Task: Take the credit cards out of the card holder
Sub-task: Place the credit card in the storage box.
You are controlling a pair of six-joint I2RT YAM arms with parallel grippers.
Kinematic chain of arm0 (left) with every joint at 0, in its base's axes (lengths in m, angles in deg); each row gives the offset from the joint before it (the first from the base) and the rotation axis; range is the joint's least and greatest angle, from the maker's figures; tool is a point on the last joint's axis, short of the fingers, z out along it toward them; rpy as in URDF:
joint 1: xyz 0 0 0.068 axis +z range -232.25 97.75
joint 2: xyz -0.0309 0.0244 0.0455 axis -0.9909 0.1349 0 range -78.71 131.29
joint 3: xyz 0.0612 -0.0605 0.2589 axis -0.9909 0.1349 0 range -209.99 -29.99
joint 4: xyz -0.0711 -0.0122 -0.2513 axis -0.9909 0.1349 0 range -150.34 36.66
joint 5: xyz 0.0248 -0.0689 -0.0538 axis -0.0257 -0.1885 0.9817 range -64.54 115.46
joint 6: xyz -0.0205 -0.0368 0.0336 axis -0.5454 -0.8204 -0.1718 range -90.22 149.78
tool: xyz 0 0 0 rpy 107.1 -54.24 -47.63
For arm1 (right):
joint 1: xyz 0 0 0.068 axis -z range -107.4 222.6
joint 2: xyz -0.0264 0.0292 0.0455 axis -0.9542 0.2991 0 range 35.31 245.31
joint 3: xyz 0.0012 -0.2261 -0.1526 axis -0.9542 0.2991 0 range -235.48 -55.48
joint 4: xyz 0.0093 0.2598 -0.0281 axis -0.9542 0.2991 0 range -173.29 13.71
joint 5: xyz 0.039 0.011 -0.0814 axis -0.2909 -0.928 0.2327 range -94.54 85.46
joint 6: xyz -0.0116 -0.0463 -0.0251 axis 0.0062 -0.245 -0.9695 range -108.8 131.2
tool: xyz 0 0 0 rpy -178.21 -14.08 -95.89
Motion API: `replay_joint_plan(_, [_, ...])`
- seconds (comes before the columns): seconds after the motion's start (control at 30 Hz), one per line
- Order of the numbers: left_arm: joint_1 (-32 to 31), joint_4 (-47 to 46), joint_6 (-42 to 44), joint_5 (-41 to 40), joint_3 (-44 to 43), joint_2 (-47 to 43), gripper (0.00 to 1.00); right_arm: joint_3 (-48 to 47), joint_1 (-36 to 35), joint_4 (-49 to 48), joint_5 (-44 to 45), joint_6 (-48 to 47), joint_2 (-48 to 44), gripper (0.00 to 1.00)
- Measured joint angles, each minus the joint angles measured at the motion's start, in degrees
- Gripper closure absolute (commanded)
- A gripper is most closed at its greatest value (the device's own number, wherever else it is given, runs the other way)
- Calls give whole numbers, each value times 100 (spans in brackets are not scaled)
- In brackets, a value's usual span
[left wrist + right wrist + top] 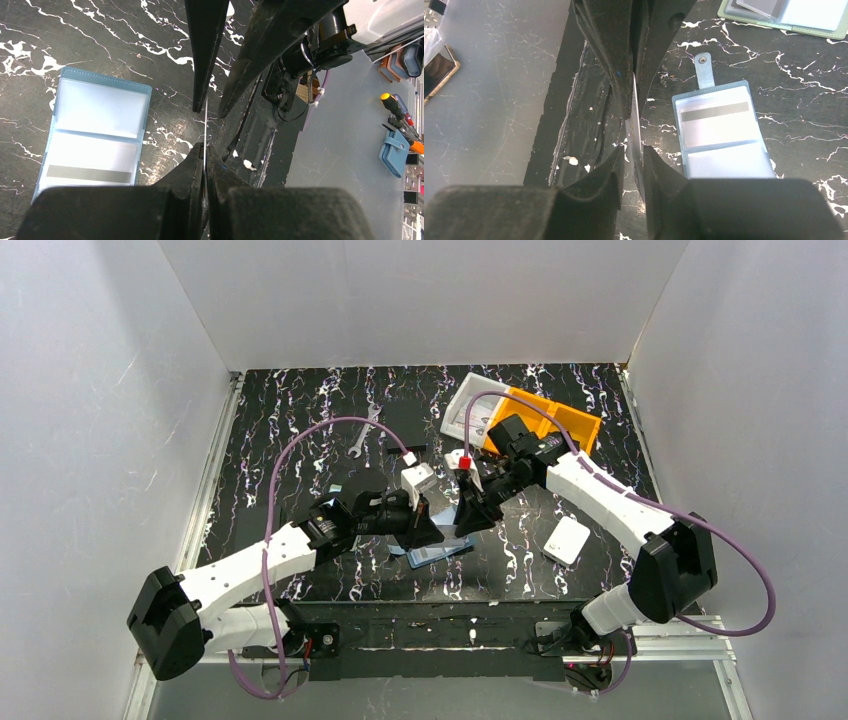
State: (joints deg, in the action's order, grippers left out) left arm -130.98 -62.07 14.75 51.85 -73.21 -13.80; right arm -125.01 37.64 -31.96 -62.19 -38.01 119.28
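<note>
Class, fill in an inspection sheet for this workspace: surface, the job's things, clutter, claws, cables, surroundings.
Surface: black table with white veining.
Job's things: card holder lies open on the table, a striped card in one pocket; one credit card stands edge-on between the claws.
Clutter: white rounded box, orange bin, wrench.
Claws: left claw shut on the credit card; right claw flanks the same card, contact unclear.
Cables: purple cable loops over each arm.
Surroundings: plain white walls on three sides.
</note>
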Motion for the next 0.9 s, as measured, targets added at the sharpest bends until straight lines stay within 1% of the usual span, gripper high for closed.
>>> replay_joint_plan(0.07, [-2,-2,-2,0,0,-11,100,0,0,-22,-28,15,24,83])
replay_joint_plan(0.13, [0,-4,-9,0,0,-22,100,0,-2,-42,-50,24,46,95])
replay_joint_plan(0.17, [0,-4,-13,0,0,-26,100,0,-2,-48,-61,48,57,99])
replay_joint_plan(0.2, [-2,-2,-15,0,0,-28,97,0,-2,-42,-74,48,63,99])
replay_joint_plan(0.27, [-4,7,-39,-35,0,-31,73,-2,0,-31,-76,68,68,99])
replay_joint_plan(0.3, [-7,7,-72,-98,0,-42,59,-11,0,-24,-59,90,70,99])
replay_joint_plan(0.4, [-13,28,-289,-592,11,-192,6,-101,4,9,197,181,74,99])
replay_joint_plan(0.43, [-13,46,-385,-839,37,-328,2,-144,13,13,286,203,72,99])
replay_joint_plan(0.5, [-11,63,-599,-1294,162,-717,2,-280,94,11,507,271,74,99])
replay_joint_plan(0.63, [28,138,-1067,-2210,566,-1880,2,-573,424,-155,1115,520,79,99])
replay_joint_plan(0.77, [68,404,-1373,-2653,824,-2570,2,-1019,699,-525,2000,859,240,99])
replay_joint_plan(0.9, [79,734,-1705,-2848,1078,-2806,2,-1596,946,-1003,2793,1084,619,99])
